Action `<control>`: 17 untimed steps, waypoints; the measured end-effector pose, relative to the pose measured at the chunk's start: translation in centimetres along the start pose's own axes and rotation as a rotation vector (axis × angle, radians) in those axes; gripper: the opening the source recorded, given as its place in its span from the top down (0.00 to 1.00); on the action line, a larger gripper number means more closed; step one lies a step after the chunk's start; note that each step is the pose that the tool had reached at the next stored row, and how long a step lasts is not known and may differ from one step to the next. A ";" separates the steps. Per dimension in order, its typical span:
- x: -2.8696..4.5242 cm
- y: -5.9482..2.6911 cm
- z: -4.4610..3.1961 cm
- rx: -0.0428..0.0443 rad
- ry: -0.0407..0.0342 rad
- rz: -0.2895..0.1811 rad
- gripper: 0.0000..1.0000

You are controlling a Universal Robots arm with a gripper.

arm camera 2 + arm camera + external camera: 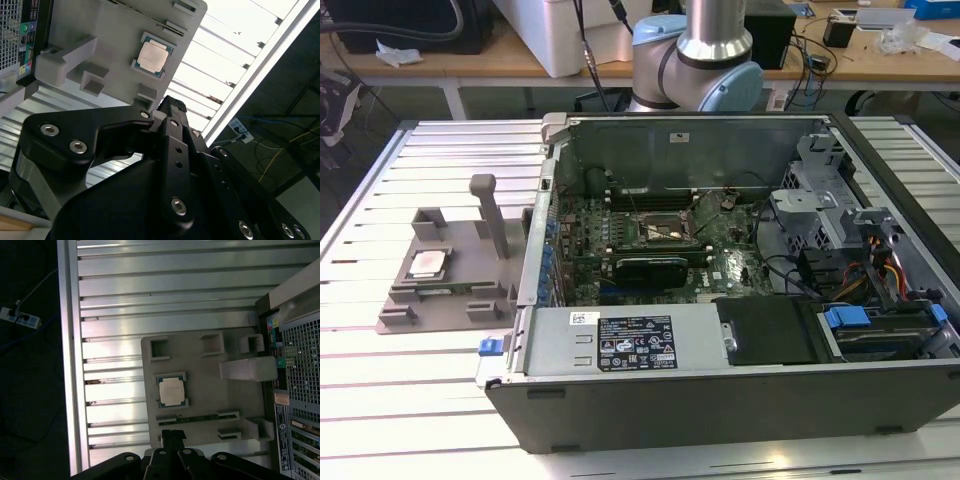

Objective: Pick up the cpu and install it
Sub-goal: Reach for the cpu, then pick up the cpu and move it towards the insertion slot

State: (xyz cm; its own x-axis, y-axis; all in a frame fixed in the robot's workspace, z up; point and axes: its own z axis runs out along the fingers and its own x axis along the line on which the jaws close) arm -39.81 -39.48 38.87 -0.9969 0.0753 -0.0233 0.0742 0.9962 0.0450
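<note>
Gripper (173, 433) closed up w/ nothing held — cpu (171, 390) sits in grey fixture (205, 390), well away from its tips.

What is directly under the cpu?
The cpu lies in a square recess of the grey holder plate, which rests on the slatted table. The recess floor is covered by the chip.

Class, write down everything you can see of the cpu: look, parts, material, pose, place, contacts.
The cpu is a small flat square chip: a shiny silver-grey metal top with a thin darker rim. It lies flat, face up, seated in a square recess of the grey holder on the slatted table, outside the computer case. Only the holder touches it; the gripper is apart from it.
</note>
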 end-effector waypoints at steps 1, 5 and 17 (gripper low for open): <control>0.00 0.00 0.00 0.0000 0.0000 0.000 0.89; 0.01 0.00 0.00 0.0000 0.0001 0.000 0.89; 0.04 0.00 0.00 0.0000 0.0000 0.000 0.40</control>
State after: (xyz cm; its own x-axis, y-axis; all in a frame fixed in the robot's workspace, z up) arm -39.85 -39.48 38.87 -0.9969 0.0753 -0.0233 0.0742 0.9962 0.0451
